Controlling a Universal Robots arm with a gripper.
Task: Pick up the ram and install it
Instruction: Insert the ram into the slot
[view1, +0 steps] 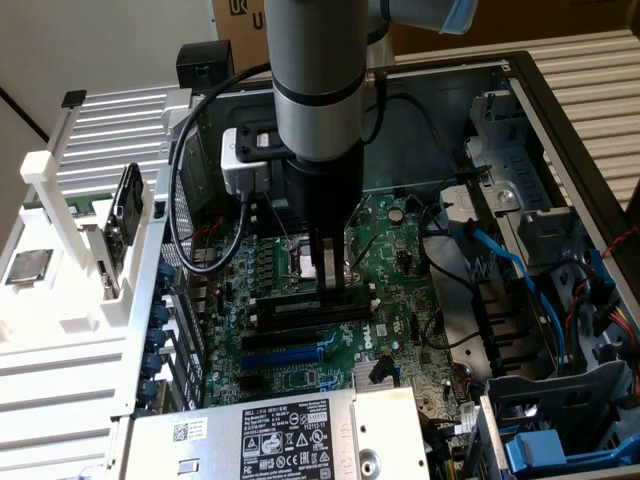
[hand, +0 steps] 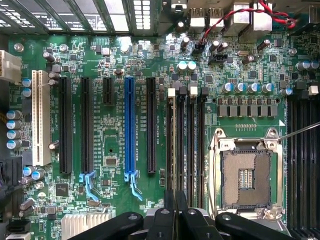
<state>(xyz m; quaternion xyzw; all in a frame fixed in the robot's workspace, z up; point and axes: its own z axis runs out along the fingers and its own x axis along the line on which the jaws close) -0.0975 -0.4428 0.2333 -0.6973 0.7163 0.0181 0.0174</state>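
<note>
gripper (view1: 325, 283) (hand: 175, 212) is pinched tight on the ram (view1: 300, 309), which is held upright along the black memory slots (hand: 192, 145), just beside the empty cpu socket (hand: 246, 172) on the green motherboard (hand: 115, 130).

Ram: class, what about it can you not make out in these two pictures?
- Exterior view: the gripper covers the middle of the ram, so whether it is seated stays unclear.
- Exterior view: any print on it is too small to read.
- Wrist view: the gripper hides one end of the memory slots.
</note>
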